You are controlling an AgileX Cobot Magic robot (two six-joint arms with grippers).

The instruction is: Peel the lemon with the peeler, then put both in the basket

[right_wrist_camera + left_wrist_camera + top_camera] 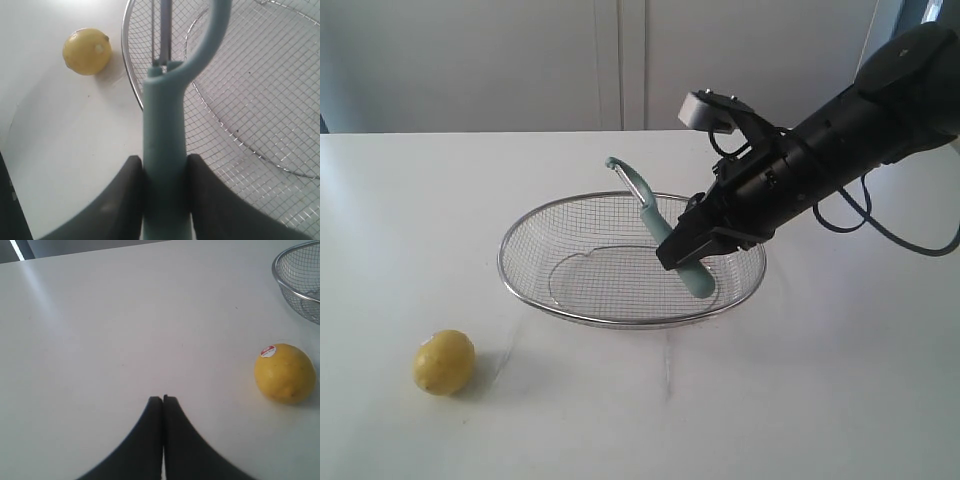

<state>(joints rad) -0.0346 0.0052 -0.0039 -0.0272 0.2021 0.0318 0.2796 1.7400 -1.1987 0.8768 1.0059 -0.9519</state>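
Lemon (445, 362) on tabletop (820, 400), apart from basket (630, 322).
Right end effector (682, 248) clamps peeler (645, 205) over basket; left end effector (163, 401) closed, empty.

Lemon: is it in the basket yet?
No, the lemon lies on the table, outside the basket and apart from its rim.

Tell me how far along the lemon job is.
Nothing looks done: the lemon sits on the table outside the basket, skin apparently whole, sticker on. In hand: the right tool grips the peeler over the basket. The left tool is shut, empty. Left: peeling, then both into the basket.
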